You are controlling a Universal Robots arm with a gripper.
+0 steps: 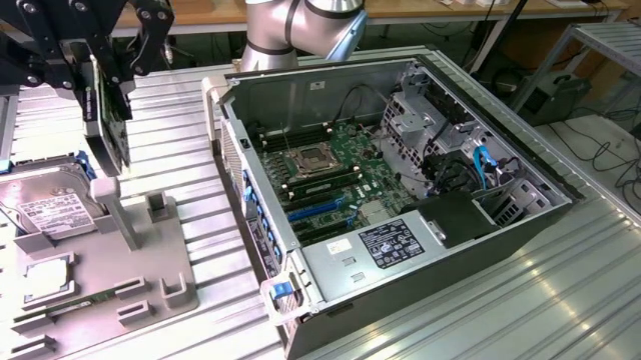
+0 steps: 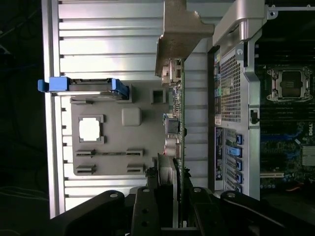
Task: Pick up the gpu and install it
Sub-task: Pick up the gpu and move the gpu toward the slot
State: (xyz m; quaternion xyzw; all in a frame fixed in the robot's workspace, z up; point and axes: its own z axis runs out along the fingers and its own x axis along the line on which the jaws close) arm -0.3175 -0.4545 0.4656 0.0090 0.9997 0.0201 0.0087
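Black two-fingered pincer [image 2: 170,196] grips the thin flat black gpu card [image 1: 115,127] edge-on, clear above the grey moulded holder tray [image 1: 150,262], beside the open computer case [image 1: 451,292]. Pickup looks done; installing remains.

There is one gpu [image 1: 110,135], one hard drive [image 1: 45,206], one open computer case [image 1: 290,101], one grey fixture tray [image 1: 150,255] and one robot arm [image 1: 290,30].
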